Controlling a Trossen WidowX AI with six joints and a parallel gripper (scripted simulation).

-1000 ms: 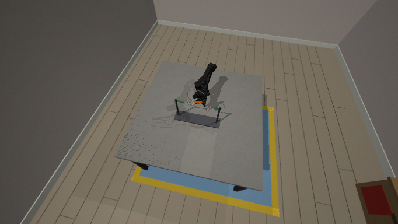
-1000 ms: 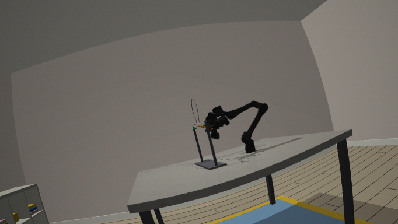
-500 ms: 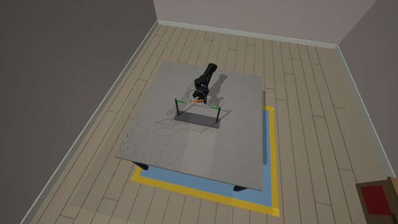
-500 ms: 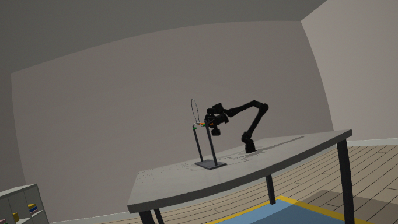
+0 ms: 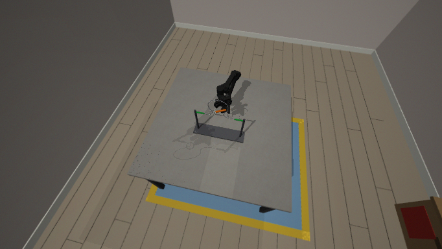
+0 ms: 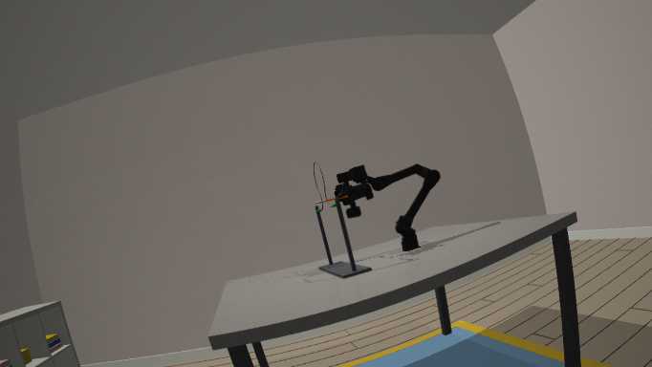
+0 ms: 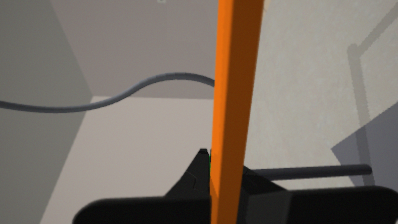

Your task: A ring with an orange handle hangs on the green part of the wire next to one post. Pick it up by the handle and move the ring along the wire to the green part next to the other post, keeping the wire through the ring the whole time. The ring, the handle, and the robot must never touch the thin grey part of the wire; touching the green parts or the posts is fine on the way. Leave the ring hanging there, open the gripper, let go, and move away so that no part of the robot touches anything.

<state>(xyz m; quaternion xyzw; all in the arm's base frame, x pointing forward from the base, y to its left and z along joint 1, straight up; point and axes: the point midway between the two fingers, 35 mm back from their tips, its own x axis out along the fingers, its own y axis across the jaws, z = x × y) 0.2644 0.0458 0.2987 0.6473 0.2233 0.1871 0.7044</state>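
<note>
1. Top view: ring [image 5: 212, 113] is at the wire [image 5: 214, 100] [image 6: 324, 183] [image 7: 60, 110], nearer the left-of-frame post [image 5: 197, 120] than the other post [image 5: 242, 128]; can't confirm threading or clearance.
2. Gripper [image 5: 228, 111] [image 6: 338, 193] [image 7: 208, 155] clamped on orange handle [image 5: 221, 111] [image 6: 330, 200] [image 7: 235, 85].
3. Step, prob.: tracing the wire's bends. Go slow, small moves, keep wire approx. centred, turn ring square to local wire dir.
4. Watch handle + fingers vs grey; don't release until green.
</note>
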